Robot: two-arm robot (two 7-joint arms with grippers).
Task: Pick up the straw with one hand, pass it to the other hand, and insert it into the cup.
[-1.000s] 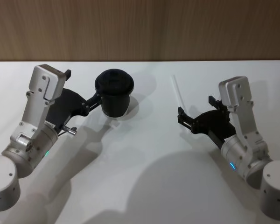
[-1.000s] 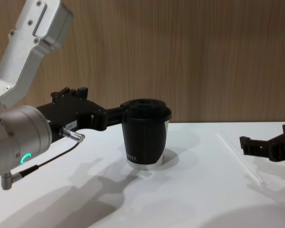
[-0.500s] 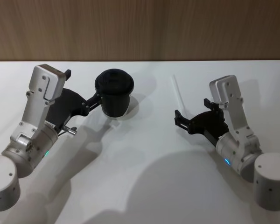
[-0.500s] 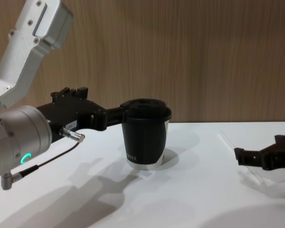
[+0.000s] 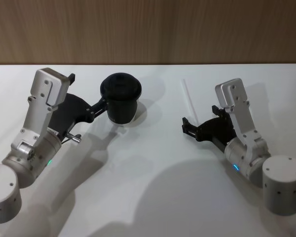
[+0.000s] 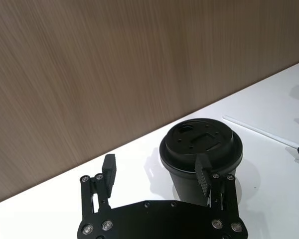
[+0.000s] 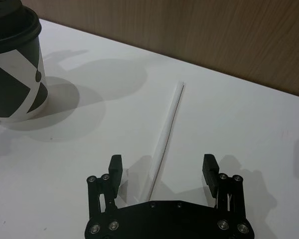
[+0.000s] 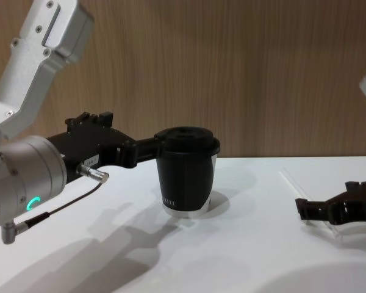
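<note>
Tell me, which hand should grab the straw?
Right. The right gripper is open, its fingers either side of the straw. The left gripper is off by the cup.

black cup (image 5: 120, 101) with white markings, white straw (image 5: 187, 96), white table (image 5: 148, 187), brown wood-grain wall (image 5: 148, 29)

Thin white straw (image 5: 187, 97) lying flat, black paper cup (image 5: 121, 102) with domed lid standing upright, well apart.

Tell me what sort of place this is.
Probably a robot test bench: white table, wood-panelled wall, a lidded black paper cup by the left gripper, a white straw at the right gripper.
</note>
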